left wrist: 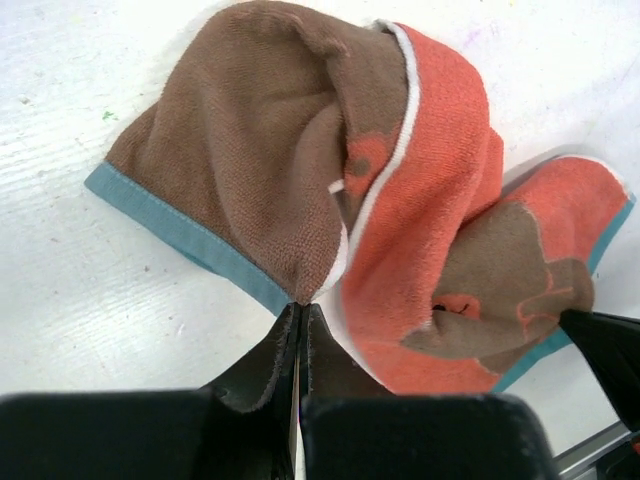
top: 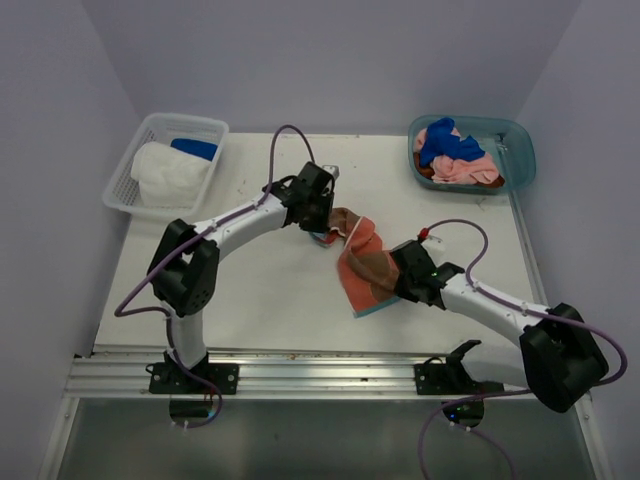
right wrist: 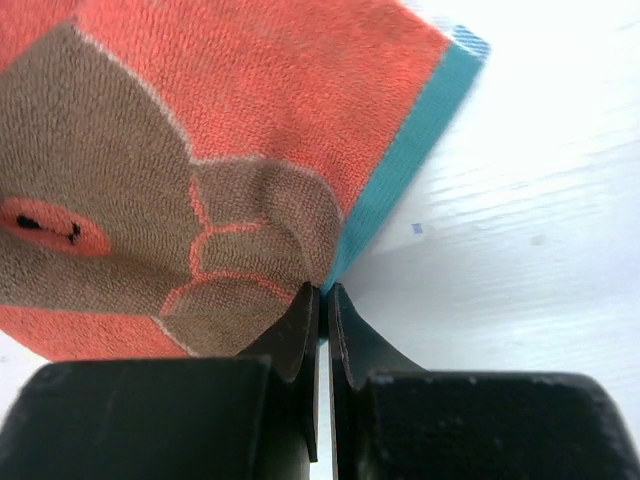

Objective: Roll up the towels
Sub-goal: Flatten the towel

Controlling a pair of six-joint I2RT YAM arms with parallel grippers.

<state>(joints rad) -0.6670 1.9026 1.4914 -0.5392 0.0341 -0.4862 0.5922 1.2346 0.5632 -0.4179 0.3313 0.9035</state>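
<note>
We look into a small booth with pale lavender walls (top: 60, 150) closing in on three sides. The white table (top: 250, 300) fills the floor of it, its surface scuffed and flecked with small marks in the wrist views. An aluminium rail (top: 320, 375) runs along the near edge and carries the bases of both arms.

At the far left corner stands a white mesh basket (top: 118, 185) holding a white cloth (top: 170, 175) and a blue cloth (top: 195, 148). At the far right corner sits a teal tub (top: 520, 150) with a heap of blue, pink and brown cloths (top: 455, 158).

Near the middle of the table, a little to the right, an orange-and-brown towel (top: 362, 265) with a teal hem is bunched and twisted between the two arms. We see the left gripper (left wrist: 300, 315) closed tight on its far corner, where the brown face meets the teal hem. The right gripper (right wrist: 322, 298) is likewise pinched partway along the near side, right at the teal edge. The table beside that edge is bare white.
</note>
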